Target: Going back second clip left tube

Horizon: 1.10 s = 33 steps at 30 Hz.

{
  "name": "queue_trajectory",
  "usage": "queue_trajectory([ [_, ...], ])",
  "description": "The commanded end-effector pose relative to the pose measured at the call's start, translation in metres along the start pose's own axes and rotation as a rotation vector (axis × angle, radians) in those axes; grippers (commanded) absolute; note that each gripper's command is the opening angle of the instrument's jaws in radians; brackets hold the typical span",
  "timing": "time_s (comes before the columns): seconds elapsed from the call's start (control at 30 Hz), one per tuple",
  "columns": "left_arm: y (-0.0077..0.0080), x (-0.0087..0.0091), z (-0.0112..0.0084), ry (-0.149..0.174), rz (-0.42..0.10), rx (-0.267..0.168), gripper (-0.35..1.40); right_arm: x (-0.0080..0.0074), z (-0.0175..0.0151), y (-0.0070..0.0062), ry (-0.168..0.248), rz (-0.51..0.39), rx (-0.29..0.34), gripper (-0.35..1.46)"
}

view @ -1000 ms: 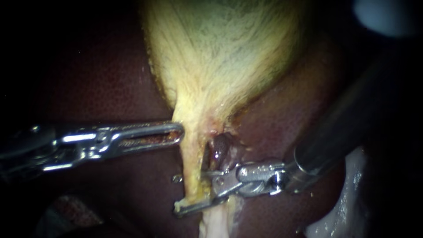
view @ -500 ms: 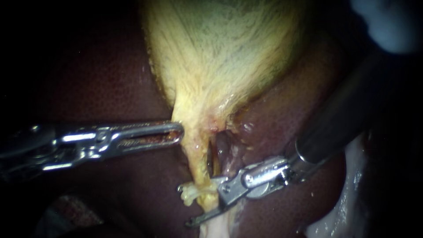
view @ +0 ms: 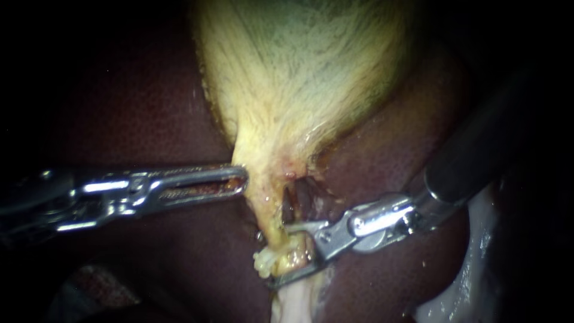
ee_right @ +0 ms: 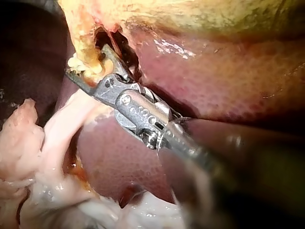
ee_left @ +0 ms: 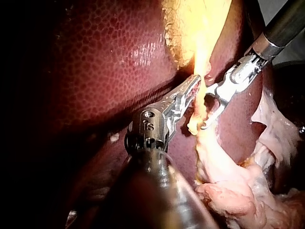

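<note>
— Well, how did the right instrument stand?
— Its claw stood well apart and, as I judged it, was clamped on nothing. The left tube ran down through the gap. The pale knobbly lump at the claw's tips was a clip, closed across the tube, and rested against the lower half.
— And the second clip?
— I could make out only the one clip. The lump hid that stretch of the tube.
— The left instrument?
— It lay across the tube from the claw, with its tip at the tube's left edge. The gallbladder widened further up the tube, and the liver lay behind it all.
— What worried you?
— The retreat. The tube sat deep in the claw, so pulling back along the shaft could drag it sideways. The lower half could also hook the lump and tear the thin strand, or strip off a fresh clip. Closing the claw by mistake on the way out would crush the tube. Sliding clear of the tissue before lifting away looked safer.
</note>
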Motion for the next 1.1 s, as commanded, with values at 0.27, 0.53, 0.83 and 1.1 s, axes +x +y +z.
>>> queue_trajectory([
  [0.27, 0.0, 0.0, -0.0001, 0.0, 0.0, 0.0, -0.35, 0.0001, -0.0031, -0.0009, 0.003, 0.01, -0.001, 0.6],
  [0.53, 0.0001, 0.0001, -0.0001, 0.0, 0.001, 0.0, -0.35, 0.0006, -0.0064, -0.0024, 0.007, 0.011, 0.018, 0.6],
  [0.83, 0.0001, 0.0001, -0.0001, 0.0, 0.001, 0.0, -0.35, 0.0021, -0.0104, -0.0025, 0.009, -0.057, 0.029, 0.6],
  [1.1, 0.0003, 0.0003, 0.0002, 0.0, 0.002, 0.0, -0.35, 0.0036, -0.0131, -0.0023, 0.004, -0.119, 0.0, 0.6],
])
